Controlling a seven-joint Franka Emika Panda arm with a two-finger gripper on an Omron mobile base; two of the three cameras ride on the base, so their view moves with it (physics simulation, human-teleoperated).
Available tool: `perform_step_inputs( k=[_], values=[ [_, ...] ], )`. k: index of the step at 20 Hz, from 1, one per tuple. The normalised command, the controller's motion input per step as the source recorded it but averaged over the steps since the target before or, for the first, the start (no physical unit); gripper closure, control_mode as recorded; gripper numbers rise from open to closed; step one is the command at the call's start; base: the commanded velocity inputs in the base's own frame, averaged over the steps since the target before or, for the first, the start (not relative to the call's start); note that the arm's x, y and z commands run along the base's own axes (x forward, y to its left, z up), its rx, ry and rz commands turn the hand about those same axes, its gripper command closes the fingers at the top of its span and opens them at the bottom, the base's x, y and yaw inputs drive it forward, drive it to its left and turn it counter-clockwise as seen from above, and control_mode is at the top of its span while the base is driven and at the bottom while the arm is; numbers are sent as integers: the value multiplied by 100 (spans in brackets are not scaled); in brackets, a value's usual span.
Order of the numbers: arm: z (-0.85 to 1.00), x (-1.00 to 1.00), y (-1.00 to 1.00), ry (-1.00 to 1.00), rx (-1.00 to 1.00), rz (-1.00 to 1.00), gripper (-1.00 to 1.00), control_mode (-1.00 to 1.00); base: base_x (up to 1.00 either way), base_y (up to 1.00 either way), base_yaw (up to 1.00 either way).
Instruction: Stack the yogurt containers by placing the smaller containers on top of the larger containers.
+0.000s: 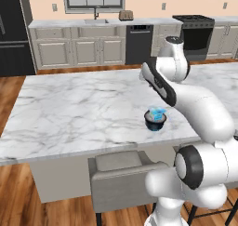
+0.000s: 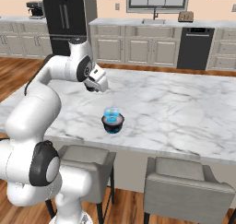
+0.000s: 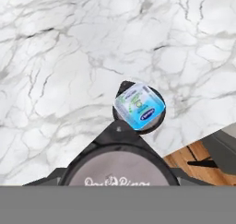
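The marble table (image 1: 69, 109) carries the wide dark tub (image 2: 113, 124) near its front edge, above a grey stool (image 1: 122, 178). The translucent blue cup (image 3: 139, 106) sits on top of that tub. Raised above the tub, the tool (image 2: 102, 86) is clamped on the tiny dark cup (image 3: 117, 170)

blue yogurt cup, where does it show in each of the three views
Left base view: the blue yogurt cup sits on the dark tub, right of centre, near the counter's front edge.
Right base view: centre-left, again on top of the tub, below the gripper.
Hand view: right of centre, seen from above, its label facing up.
Shared landmark: the white marble island counter under the stack.
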Motion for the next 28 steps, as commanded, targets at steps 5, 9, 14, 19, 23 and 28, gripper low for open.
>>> perform_step_inputs(
  k=[5, 9, 14, 19, 23, 28],
  values=[
    [0, -42, -17, 0, 0, 10, 100, -100, 0, 0, 0],
    [-1, -7, -2, 0, 0, 5, 100, -100, 0, 0, 0],
    [-11, 2, 0, 1, 0, 2, 100, -100, 0, 0, 0],
    [-20, 15, -10, 7, 0, 0, 100, -100, 0, 0, 0],
    [-23, 30, -9, 5, 0, 0, 100, -100, 0, 0, 0],
    [-26, 32, -6, 6, 0, 0, 100, -100, 0, 0, 0]
  ],
)
